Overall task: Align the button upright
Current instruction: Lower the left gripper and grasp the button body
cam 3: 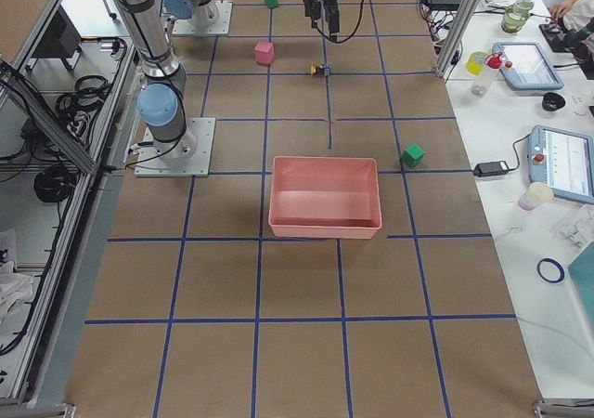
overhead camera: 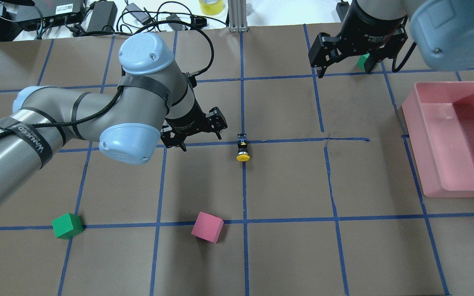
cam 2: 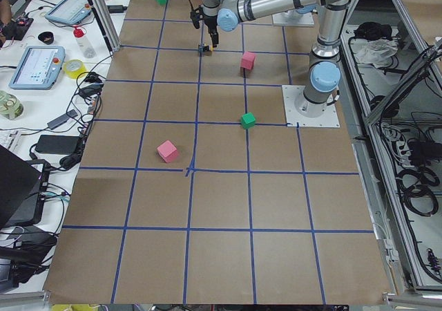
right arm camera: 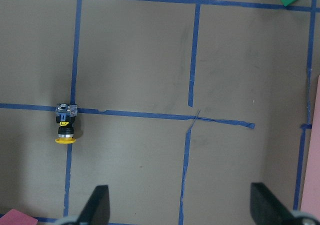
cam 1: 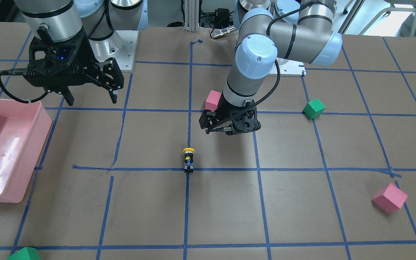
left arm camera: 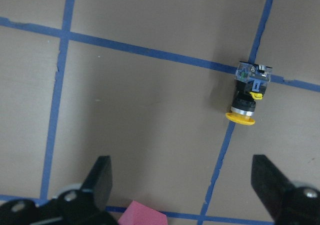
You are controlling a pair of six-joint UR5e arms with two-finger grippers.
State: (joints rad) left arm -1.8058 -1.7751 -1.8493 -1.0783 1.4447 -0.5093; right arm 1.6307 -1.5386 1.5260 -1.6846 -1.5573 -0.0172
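Table (overhead camera: 286,246): brown surface carrying a blue tape grid (cam 1: 302,169).

Left arm (overhead camera: 76,119): enters from the left edge of the overhead view and reaches to the frame centre.

Right arm (cam 1: 52,18): stands at the upper left of the front-facing view.

Pink bin (overhead camera: 463,144): sits at the right edge of the overhead view.

Left end effector (left arm camera: 184,182): released, fingers spread wide and holding nothing. It hangs above the table, just up and right of the button in the front-facing view, and is not touching it.

Right end effector (cam 1: 92,98): released, fingers apart, nothing between them. It is well apart from the button.

Cubes, front-facing view:
- One pink cube (cam 1: 389,197) is at lower right.
- A second pink cube (cam 1: 213,100) is partly hidden behind the left wrist.
- One green cube (cam 1: 313,108) is at right of centre.
- Another green cube (cam 1: 24,254) is cut off by the bottom left edge.

Button (cam 1: 189,159): near the frame centre of the front-facing view, on a crossing of two tape lines. It lies on its side, not upright, with the yellow cap toward the top of that frame and the black body toward the bottom.
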